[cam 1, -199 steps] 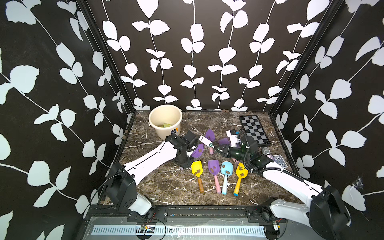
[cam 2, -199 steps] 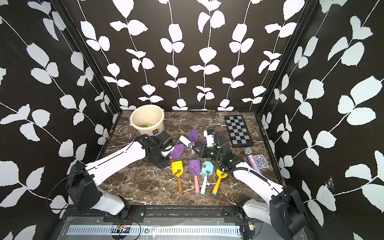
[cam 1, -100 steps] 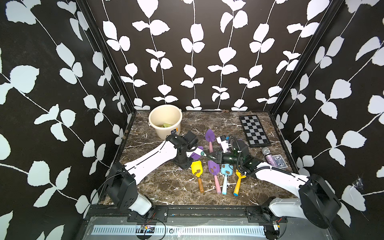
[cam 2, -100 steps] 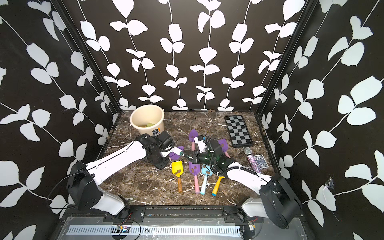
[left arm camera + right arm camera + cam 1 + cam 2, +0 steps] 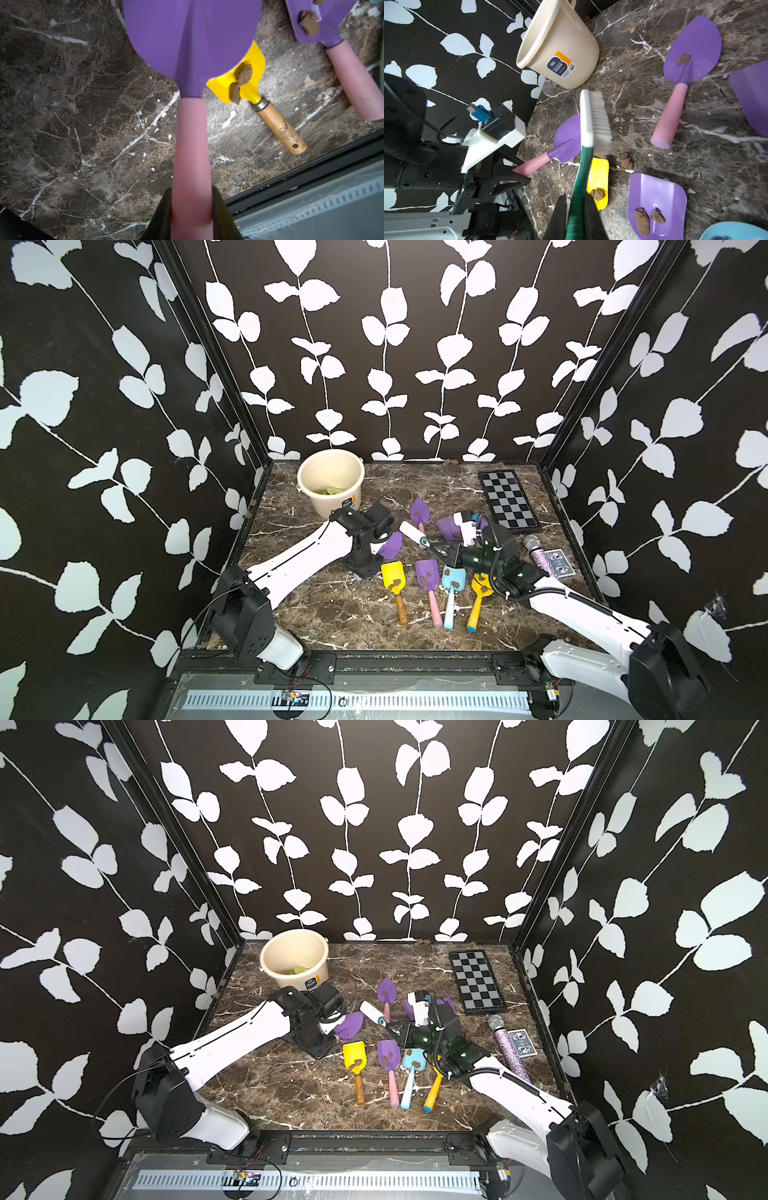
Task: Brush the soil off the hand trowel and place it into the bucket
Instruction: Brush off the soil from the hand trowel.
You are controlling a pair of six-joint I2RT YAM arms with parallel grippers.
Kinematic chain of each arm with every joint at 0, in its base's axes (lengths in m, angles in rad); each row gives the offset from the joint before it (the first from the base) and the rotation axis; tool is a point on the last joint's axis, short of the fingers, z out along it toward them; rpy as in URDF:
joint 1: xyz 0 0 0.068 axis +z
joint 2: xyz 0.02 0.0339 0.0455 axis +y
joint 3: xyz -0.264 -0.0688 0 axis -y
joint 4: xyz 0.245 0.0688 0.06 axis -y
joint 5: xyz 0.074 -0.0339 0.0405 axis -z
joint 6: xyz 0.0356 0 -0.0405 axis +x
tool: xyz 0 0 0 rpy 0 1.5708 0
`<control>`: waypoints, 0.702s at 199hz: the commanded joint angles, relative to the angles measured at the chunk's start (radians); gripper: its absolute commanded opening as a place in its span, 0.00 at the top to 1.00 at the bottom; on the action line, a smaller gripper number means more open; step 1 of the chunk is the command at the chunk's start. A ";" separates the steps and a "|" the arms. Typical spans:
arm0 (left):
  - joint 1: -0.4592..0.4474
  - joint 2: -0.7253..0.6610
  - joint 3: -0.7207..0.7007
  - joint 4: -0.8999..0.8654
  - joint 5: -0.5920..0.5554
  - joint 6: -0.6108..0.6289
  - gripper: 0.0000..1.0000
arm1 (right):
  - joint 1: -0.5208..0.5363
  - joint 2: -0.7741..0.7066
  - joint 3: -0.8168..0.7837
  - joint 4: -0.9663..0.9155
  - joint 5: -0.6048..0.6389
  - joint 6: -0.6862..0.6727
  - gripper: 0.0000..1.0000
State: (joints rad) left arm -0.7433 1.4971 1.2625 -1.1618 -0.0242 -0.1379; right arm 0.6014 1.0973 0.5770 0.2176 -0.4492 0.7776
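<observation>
My left pincer [image 5: 192,212] pinches the purple trowel [image 5: 191,41] by its pink handle. My right pincer [image 5: 576,214] pinches the brush [image 5: 593,116] by its green handle, with the bristles near that blade.

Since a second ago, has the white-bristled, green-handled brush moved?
Yes, slightly: the brush now sits nearer the yellow wooden-handled trowel in both top views.

purple trowel [image 5: 191,37] blade tip: cut off | bucket [image 5: 332,470] contents: unclear
</observation>
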 commanded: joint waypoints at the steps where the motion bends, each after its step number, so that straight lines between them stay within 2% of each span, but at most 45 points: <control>1: 0.006 -0.042 0.011 -0.013 -0.011 0.004 1.00 | 0.014 0.001 0.036 0.075 -0.070 -0.013 1.00; 32: 0.006 -0.063 0.013 0.030 0.022 -0.017 1.00 | 0.071 0.098 0.040 0.248 -0.172 0.062 1.00; 56: 0.008 -0.084 0.015 0.054 0.021 -0.028 1.00 | 0.075 0.158 0.009 0.342 -0.164 0.133 1.00; 81: 0.019 -0.096 0.013 0.047 0.032 -0.029 1.00 | 0.054 0.131 -0.025 0.257 -0.079 0.119 1.00; 109: 0.036 -0.123 0.003 0.031 0.045 -0.025 1.00 | -0.022 0.047 -0.062 0.195 -0.040 0.110 1.00; 118: 0.036 -0.135 0.001 0.029 0.069 -0.022 1.00 | -0.045 0.011 -0.059 0.161 -0.035 0.085 1.00; 125: 0.069 -0.144 0.001 0.026 0.087 -0.019 1.00 | -0.063 -0.016 -0.052 0.127 -0.027 0.058 1.00; 140: 0.092 -0.162 0.013 0.007 0.128 -0.013 1.00 | -0.074 -0.082 -0.024 0.035 0.028 -0.069 1.00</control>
State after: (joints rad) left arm -0.6914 1.4082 1.2613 -1.1305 0.0383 -0.1596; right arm 0.5533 1.1042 0.5243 0.3649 -0.5095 0.8436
